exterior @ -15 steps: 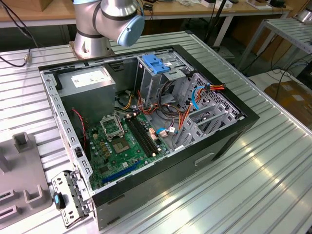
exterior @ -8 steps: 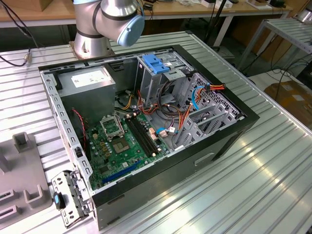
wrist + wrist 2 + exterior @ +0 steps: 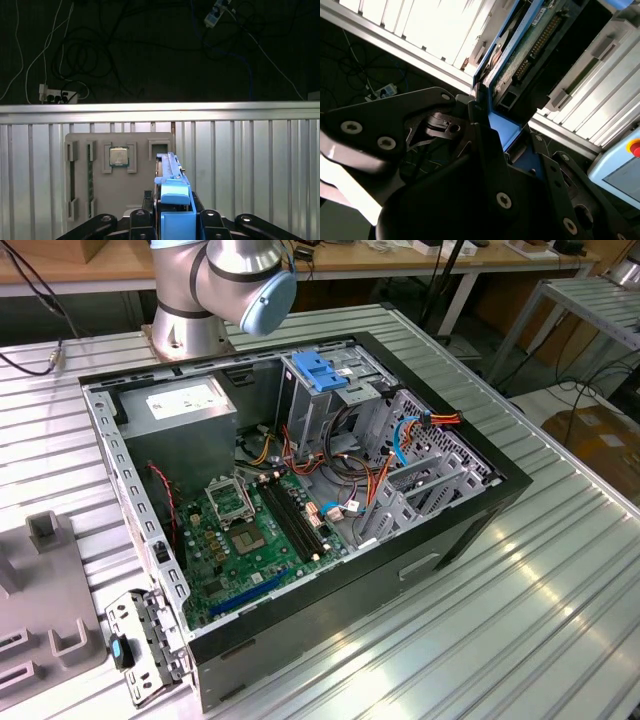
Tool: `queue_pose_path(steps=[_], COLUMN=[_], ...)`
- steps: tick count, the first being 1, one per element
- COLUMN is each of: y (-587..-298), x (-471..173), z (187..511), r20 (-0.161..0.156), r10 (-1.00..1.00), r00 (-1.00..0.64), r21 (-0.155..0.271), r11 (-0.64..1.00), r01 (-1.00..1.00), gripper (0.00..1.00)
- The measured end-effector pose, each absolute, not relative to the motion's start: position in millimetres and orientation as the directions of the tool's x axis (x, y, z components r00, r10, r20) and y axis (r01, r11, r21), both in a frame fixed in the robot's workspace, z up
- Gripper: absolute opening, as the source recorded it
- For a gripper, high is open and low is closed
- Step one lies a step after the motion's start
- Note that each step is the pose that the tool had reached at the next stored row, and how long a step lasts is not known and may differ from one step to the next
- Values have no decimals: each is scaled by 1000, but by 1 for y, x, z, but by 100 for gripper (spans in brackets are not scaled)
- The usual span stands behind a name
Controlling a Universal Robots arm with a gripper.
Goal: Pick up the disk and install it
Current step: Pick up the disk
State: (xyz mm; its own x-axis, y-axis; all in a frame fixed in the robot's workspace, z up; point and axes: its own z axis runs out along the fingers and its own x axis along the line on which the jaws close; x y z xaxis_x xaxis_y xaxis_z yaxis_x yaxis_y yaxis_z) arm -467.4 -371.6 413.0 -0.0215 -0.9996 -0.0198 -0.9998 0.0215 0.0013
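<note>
Clearly the gripper (image 3: 175, 217) jaws clamp the disk (image 3: 169, 172) at its blue carrier end. Its long axis runs straight out past the jaws.

Your disk (image 3: 172, 192) stands on edge, clamped between the black fingers of the gripper (image 3: 175, 225). Its blue carrier rail and tab face the first wrist view. The second wrist view shows you its green circuit-board side (image 3: 530, 45), a row of connector pins and the blue rail edge.
</note>
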Motion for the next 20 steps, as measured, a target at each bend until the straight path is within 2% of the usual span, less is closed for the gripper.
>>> queue_pose_path(steps=[16, 20], y=[-372, -372], x=[-467, -467], z=[418, 443], r20=[-20, -20], r10=[-1000, -1000], r00=[-22, -22], r21=[2, 6], r11=[22, 22], r01=[-1000, -1000], gripper=[37, 37])
